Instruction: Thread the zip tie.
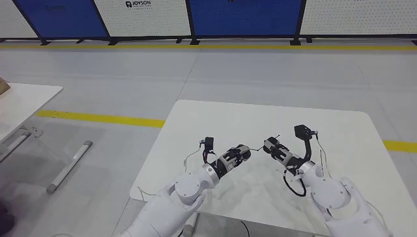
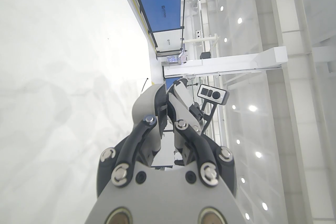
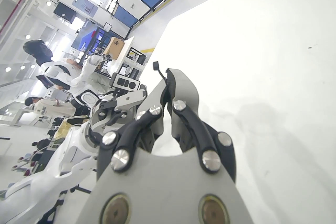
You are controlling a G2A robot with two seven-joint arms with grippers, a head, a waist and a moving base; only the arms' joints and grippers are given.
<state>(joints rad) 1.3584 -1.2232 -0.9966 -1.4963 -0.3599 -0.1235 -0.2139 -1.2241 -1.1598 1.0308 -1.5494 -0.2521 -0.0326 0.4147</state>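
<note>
Over the white table my two grippers meet tip to tip. The right gripper is shut on the black zip tie. The tie's square head sticks out just past its fingertips. Facing it, the left gripper is shut too. A thin black strip of the zip tie pokes out beyond its finger. In the top view a fine dark line of tie spans the small gap between them. How the strip sits between the left pads is hidden.
The table's far edge and rounded corners lie well beyond the grippers, with bare white surface all around. A second white table stands to the left. A metal bar lies on the floor between the tables.
</note>
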